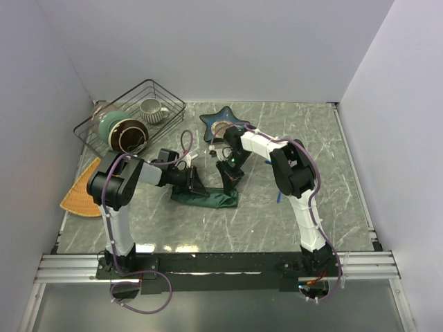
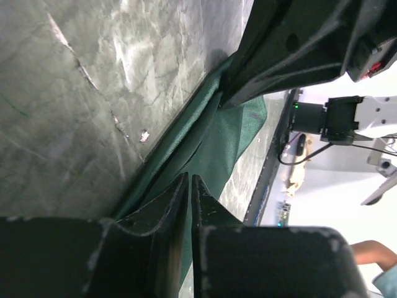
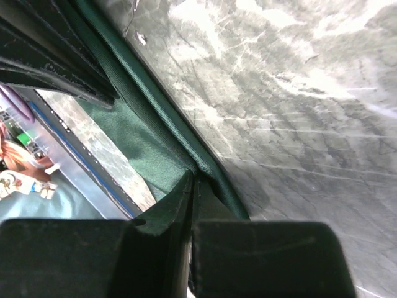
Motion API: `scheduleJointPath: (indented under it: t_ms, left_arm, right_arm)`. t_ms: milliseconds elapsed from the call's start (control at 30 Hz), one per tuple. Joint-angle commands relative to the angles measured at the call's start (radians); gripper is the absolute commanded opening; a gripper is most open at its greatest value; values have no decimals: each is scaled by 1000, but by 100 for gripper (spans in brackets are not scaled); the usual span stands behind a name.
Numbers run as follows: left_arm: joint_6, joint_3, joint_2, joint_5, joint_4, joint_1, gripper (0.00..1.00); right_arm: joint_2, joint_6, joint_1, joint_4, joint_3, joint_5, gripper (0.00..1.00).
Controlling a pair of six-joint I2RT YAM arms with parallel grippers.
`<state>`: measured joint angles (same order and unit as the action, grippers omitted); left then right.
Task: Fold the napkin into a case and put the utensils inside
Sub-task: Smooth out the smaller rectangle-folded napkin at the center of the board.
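Right pincer [image 3: 191,180] clenched on napkin [image 3: 142,149] edge — left pincer [image 2: 189,180] nearly closed, apparently nipping same cloth.

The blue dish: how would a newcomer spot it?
Find the wire basket in the far left corner of the table. Just right of it lies the blue dish. It alone is dark blue and star-pointed; the basket's mug is round and pale.

Black jaws of the left gripper [image 2: 189,181] drawn almost together on a raised fold of the dark green napkin [image 2: 220,149], right gripper [image 2: 236,96] pressed onto the cloth farther along, grey marbled worktop [image 2: 93,93] seen at left, white speck [image 2: 144,135] lying beside the hem
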<state>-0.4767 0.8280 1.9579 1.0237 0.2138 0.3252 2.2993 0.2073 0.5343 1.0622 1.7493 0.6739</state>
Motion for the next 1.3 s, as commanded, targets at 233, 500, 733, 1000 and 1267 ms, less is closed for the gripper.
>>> scheduleJointPath:
  t_ms: [233, 500, 733, 1000, 1267]
  left_arm:
    - [27, 19, 58, -36, -22, -28, 13]
    - [43, 26, 62, -40, -42, -29, 13]
    - [62, 26, 55, -37, -62, -29, 14]
    - [150, 57, -32, -5, -120, -23, 36]
    - [580, 304, -205, -99, -614, -61, 59]
  right_arm:
    - [-227, -6, -82, 22, -57, 136, 50]
    - [-281, -251, -42, -163, -264, 438, 43]
    - [-218, -390, -51, -378, -386, 400, 34]
    - [-57, -417, -88, -396, -352, 320, 28]
    - [-34, -378, -86, -386, -347, 210, 26]
